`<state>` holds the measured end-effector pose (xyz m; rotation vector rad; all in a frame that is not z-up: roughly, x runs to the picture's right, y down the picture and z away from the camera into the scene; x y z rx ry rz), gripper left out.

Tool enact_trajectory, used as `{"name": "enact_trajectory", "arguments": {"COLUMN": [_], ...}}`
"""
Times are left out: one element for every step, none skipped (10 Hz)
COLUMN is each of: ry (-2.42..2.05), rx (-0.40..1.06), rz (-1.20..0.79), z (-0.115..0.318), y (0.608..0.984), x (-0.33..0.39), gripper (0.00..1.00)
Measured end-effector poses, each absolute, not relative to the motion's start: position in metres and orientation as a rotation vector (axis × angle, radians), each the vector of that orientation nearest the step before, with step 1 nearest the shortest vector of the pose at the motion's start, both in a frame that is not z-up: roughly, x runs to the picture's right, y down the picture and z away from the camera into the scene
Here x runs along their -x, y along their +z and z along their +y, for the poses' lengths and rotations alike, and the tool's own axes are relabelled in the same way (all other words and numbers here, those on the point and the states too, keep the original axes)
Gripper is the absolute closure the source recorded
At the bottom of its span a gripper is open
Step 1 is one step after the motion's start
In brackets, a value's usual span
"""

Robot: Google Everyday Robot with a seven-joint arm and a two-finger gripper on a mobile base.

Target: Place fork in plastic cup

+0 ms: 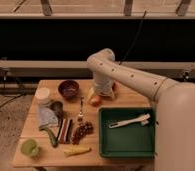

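Observation:
The fork [81,109] lies flat on the wooden table [36,159], tines toward the grapes [82,131], with nothing touching it. At the front left corner the plastic cup [29,147] stands upright, light yellow-green. My gripper [97,95] hangs at the end of the white arm, just above the orange [95,101], a little right of and behind the fork. It is open and holds nothing. The arm hides most of the orange bowl behind it.
A dark red bowl [68,89], white round container [42,94] and small dark metal cup [57,106] stand at the back left. A grey cloth [47,116], snack bars [65,129] and a yellow item [76,150] lie nearby. A green tray [127,142] at right holds a cream utensil [129,121].

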<state>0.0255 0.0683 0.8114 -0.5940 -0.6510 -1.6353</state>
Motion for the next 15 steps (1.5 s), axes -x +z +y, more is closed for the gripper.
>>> {"name": "enact_trajectory", "arguments": {"ry": [-1.647, -1.657, -1.662, -1.662, -1.659, -1.654, -1.651, -1.647, -1.641, -1.637, -1.633, -1.63, -1.63, -1.63, -1.632], "rx": [0.595, 0.597, 0.598, 0.604, 0.614, 0.62, 0.622, 0.63, 0.636, 0.64, 0.643, 0.647, 0.65, 0.652, 0.655], "rz": [-0.661, -0.674, -0.685, -0.686, -0.687, -0.688, -0.689, -0.691, -0.693, -0.697, -0.699, -0.704, -0.708, -0.711, -0.716], "z": [0.073, 0.079, 0.088, 0.093, 0.098, 0.104, 0.106, 0.111, 0.115, 0.118, 0.121, 0.126, 0.13, 0.133, 0.139], "y": [0.815, 0.819, 0.827, 0.831, 0.836, 0.843, 0.847, 0.852, 0.856, 0.858, 0.86, 0.862, 0.864, 0.866, 0.867], "x": [-0.014, 0.0, 0.011, 0.013, 0.011, 0.013, 0.016, 0.02, 0.024, 0.026, 0.029, 0.033, 0.037, 0.04, 0.046], "gripper": [0.2, 0.2, 0.2, 0.2, 0.2, 0.2, 0.2, 0.2, 0.2, 0.2, 0.2, 0.2, 0.2, 0.2, 0.2]}}
